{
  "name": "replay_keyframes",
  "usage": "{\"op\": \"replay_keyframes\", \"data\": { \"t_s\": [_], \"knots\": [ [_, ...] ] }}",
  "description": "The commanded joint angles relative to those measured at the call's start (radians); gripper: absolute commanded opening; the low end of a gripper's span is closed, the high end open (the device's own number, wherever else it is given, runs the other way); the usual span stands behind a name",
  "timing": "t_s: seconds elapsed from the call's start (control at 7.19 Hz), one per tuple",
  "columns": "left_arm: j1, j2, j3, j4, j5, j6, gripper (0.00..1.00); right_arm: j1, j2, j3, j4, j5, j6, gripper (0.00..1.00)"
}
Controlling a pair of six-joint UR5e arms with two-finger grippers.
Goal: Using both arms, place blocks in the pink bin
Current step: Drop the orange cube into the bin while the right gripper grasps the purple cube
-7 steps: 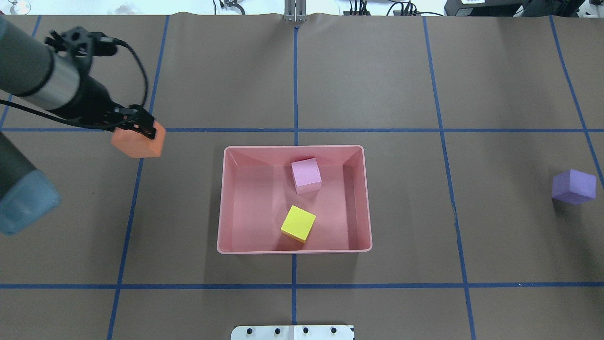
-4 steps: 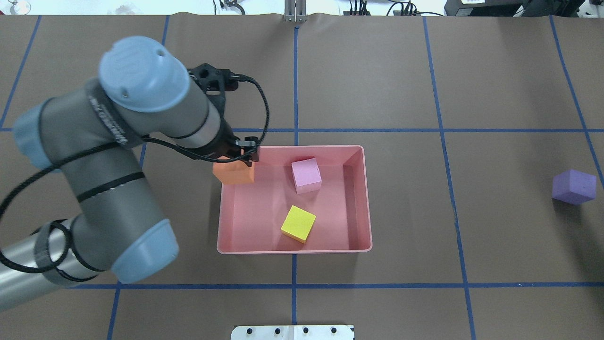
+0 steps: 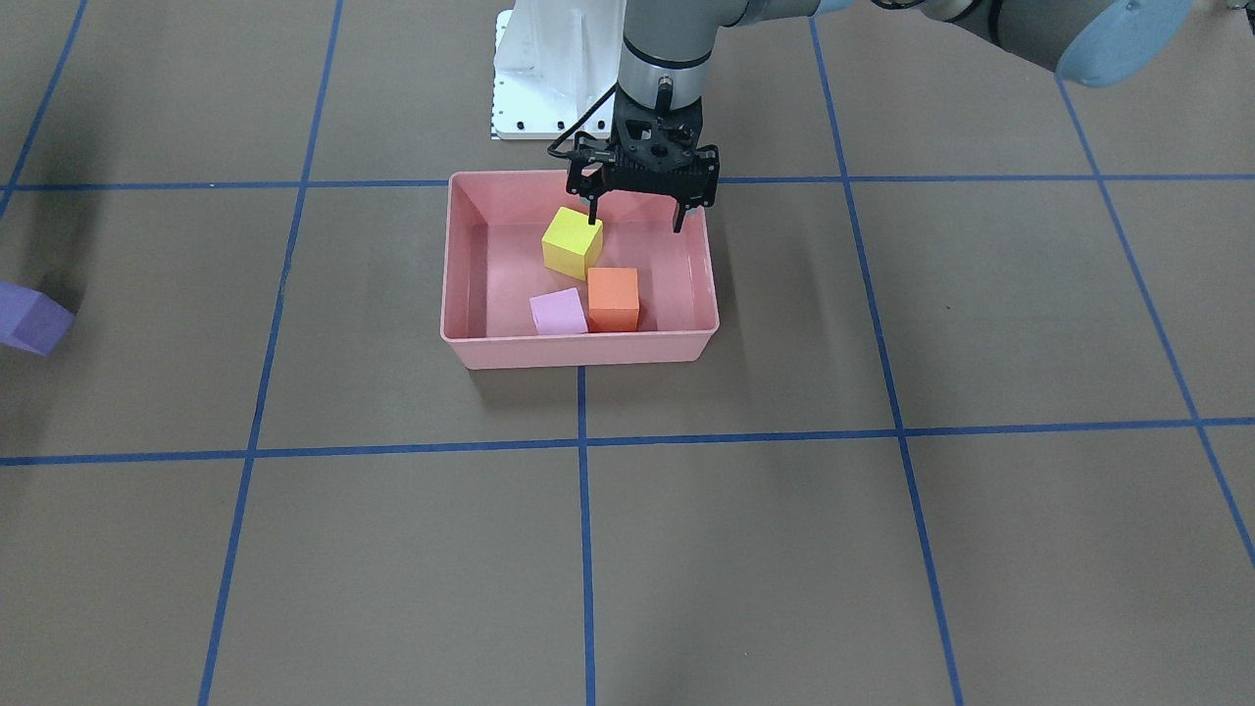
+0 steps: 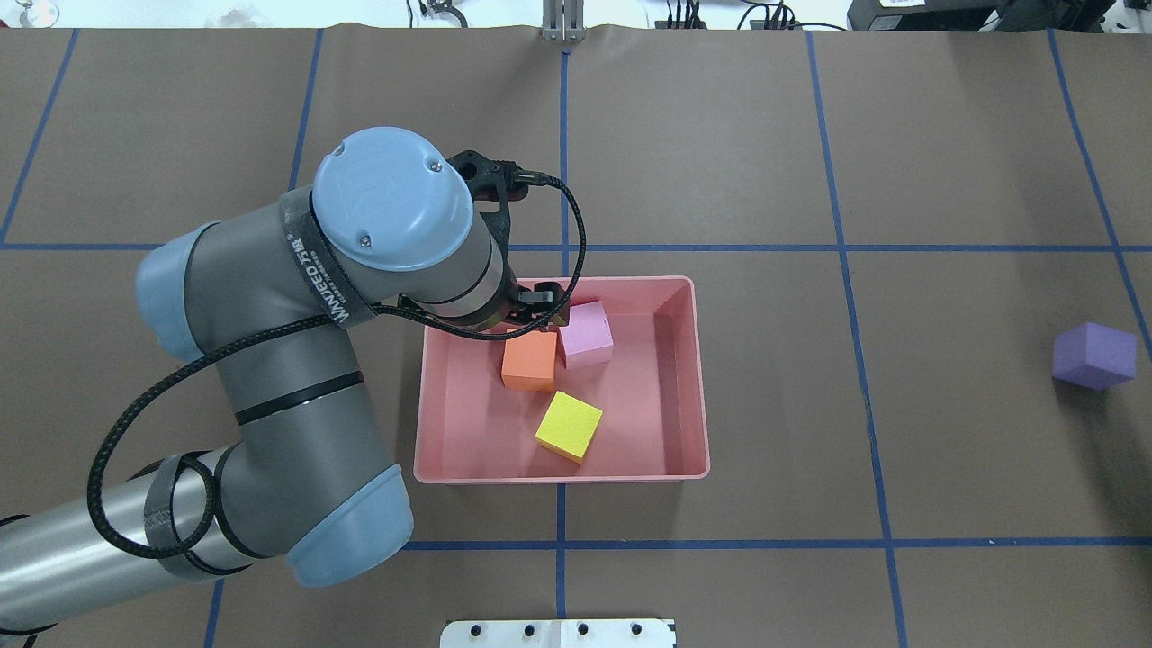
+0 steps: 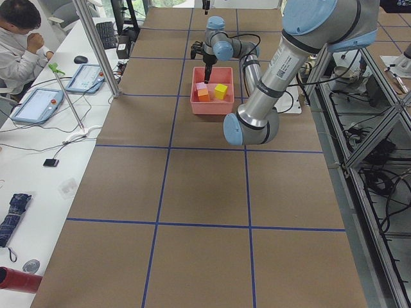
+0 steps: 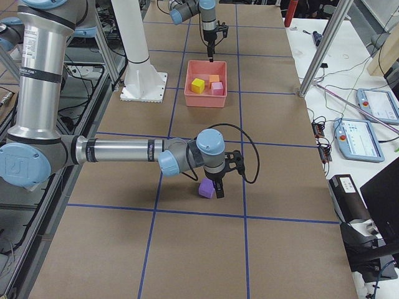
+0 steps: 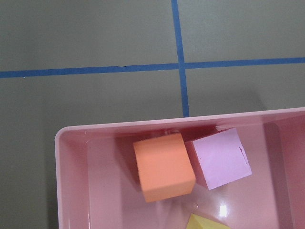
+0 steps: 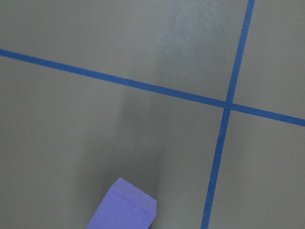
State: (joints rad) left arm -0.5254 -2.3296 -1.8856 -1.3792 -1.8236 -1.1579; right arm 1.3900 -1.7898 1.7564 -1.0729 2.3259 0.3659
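1. The left end effector (image 3: 634,224) hangs over the pink bin (image 4: 698,378), above the side of it that is farther from the robot. Its two fingers are spread wide and there is nothing between them.
2. The orange cube (image 4: 529,360) lies on the floor of the bin, free of the fingers. It touches the light pink cube (image 4: 585,335) side by side, and both are near the far wall of the bin as seen from the robot.
3. The yellow-green cube (image 4: 569,426) is also inside the bin, close to the orange one, towards the robot's side.
4. The purple cube (image 4: 1093,355) sits on the bench (image 4: 810,135), well apart from the bin, on the robot's right.
5. The right end effector (image 6: 216,192) shows only in the side views, just beside the purple cube. I cannot tell how far its fingers are apart, but it does not touch the cube.
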Motion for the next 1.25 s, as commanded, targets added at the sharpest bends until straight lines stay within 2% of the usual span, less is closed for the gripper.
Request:
{"op": "replay_keyframes", "data": {
  "t_s": [0.0, 0.28, 0.56, 1.11],
  "knots": [
    [0.002, 0.003, -0.010, 0.000, 0.003, -0.002, 1.00, -0.101, -0.065, -0.002, 0.245, -0.066, 0.361, 0.98],
    [0.004, 0.001, -0.012, 0.000, 0.004, -0.005, 1.00, -0.248, -0.097, -0.014, 0.385, -0.214, 0.566, 0.98],
    [0.005, 0.001, -0.013, 0.000, 0.004, -0.005, 1.00, -0.340, -0.109, -0.075, 0.508, -0.324, 0.658, 0.98],
    [0.005, 0.001, -0.013, 0.000, 0.004, -0.005, 1.00, -0.451, -0.112, -0.090, 0.518, -0.463, 0.728, 0.98]
  ]
}}
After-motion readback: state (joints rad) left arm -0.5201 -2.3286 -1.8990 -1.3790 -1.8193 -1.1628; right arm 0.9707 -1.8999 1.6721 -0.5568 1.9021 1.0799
